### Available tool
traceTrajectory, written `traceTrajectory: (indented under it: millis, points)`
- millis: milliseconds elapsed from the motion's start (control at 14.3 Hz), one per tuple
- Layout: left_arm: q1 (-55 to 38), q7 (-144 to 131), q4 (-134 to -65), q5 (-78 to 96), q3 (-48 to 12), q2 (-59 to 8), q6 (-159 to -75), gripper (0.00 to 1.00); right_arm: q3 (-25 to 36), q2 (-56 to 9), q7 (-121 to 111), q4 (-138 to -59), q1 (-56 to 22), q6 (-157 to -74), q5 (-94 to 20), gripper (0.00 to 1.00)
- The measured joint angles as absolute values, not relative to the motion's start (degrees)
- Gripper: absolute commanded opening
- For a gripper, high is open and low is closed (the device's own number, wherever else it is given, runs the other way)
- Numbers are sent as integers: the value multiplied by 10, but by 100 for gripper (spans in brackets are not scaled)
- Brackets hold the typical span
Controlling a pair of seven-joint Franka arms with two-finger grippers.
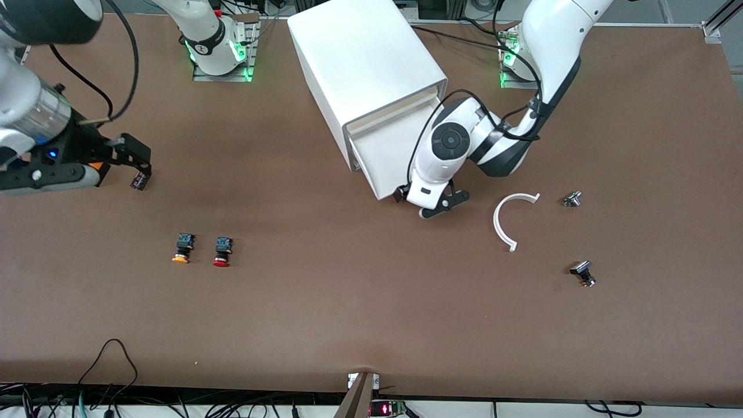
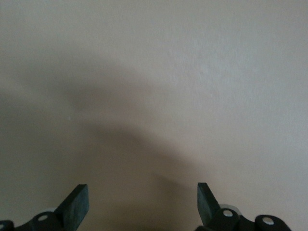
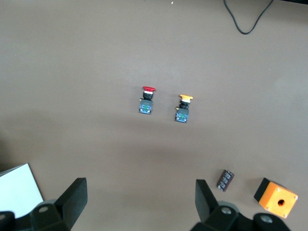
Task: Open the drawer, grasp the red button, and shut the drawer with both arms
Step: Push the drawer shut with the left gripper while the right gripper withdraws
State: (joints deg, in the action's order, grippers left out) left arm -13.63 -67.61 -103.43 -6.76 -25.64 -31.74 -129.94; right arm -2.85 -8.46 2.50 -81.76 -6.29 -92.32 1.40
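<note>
The white cabinet [image 1: 365, 69] lies on the table between the arms' bases. One drawer [image 1: 386, 157] stands pulled out toward the front camera. My left gripper [image 1: 429, 204] is at the drawer's front end, open and empty. Its wrist view shows the gripper [image 2: 143, 202] spread before the plain table top [image 2: 154, 72]. The red-capped button [image 1: 222, 251] lies on the table toward the right arm's end, beside a yellow-capped one [image 1: 184, 248]. My right gripper [image 1: 132, 155] hangs high over the table, open and empty. In its wrist view the gripper [image 3: 141, 199] is apart from the red button [image 3: 147, 99].
An orange box with a hole [image 3: 275, 196] and a small dark part [image 3: 225, 179] lie under the right hand. A white C-shaped ring [image 1: 511, 220] and two small metal parts [image 1: 572, 199] [image 1: 583, 273] lie toward the left arm's end. A cable [image 1: 110, 360] loops at the table's near edge.
</note>
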Motion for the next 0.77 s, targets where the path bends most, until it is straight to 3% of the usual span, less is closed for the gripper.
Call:
traceTrajectory:
  millis: [770]
  points:
    - [-153,-730,-1087,-68,-325,-302,-1301,99,-67,-24,117,-816,-1,-859,15,99]
